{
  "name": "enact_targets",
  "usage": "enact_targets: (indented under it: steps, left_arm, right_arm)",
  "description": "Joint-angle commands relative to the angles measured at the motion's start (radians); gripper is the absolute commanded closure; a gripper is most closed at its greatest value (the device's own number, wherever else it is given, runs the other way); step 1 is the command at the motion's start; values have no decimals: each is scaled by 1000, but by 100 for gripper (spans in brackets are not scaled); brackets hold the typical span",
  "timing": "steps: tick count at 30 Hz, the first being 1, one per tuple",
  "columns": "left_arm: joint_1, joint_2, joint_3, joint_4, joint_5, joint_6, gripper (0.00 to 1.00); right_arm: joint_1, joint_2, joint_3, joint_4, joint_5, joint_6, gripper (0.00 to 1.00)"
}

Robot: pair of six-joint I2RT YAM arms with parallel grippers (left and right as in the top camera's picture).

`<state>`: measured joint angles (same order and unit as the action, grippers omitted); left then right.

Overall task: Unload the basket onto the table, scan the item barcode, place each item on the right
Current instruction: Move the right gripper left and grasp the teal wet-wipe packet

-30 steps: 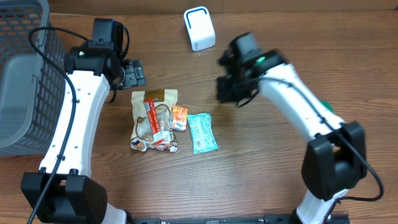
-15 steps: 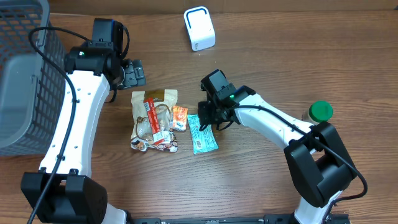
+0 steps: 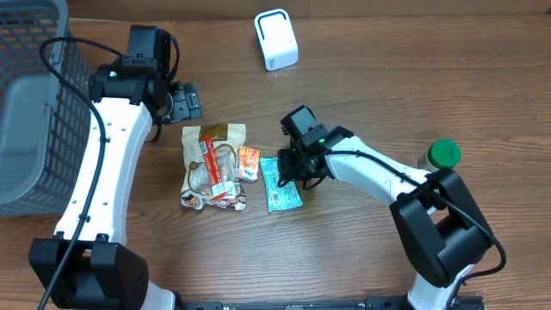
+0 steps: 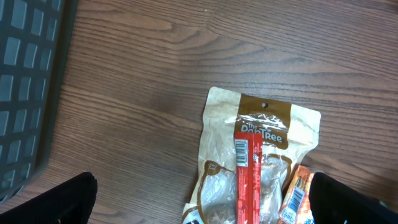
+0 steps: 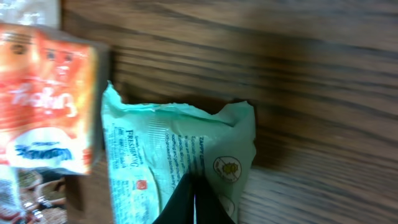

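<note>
Right gripper [image 3: 291, 170] is down with its jaws pressed together at the top edge of the teal packet [image 3: 281, 189], lying flat just right of the orange sachet [image 3: 248, 162], while the left gripper [image 3: 182, 102] hangs spread wide near the snack bag [image 3: 213, 165].

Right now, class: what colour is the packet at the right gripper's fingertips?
The packet is mint green with small dark print, shown best in the right wrist view.

A brown wood-grain desk [image 3: 430, 69] is shown from above, evenly lit, with a grey mesh basket [image 3: 34, 52] at one edge.
</note>
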<state>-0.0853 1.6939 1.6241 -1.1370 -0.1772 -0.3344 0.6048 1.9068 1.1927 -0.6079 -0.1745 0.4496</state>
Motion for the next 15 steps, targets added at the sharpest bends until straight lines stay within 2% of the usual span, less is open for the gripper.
enact_targets:
  steps: [1,6,14,15]
  left_arm:
    - [-7,-14,14,0,-13,-10,0]
    - [-7,-14,14,0,-13,-10,0]
    - [-7,-14,14,0,-13,-10,0]
    - [-7,-14,14,0,-13,-10,0]
  right_arm:
    - [1,3,-16,-43,185,77,96]
    - [-40,-23,0,-176,373,151,96]
    - [-90,-111,50,-200,356,126,96]
    - [-90,-121,58,-207,344,119,93]
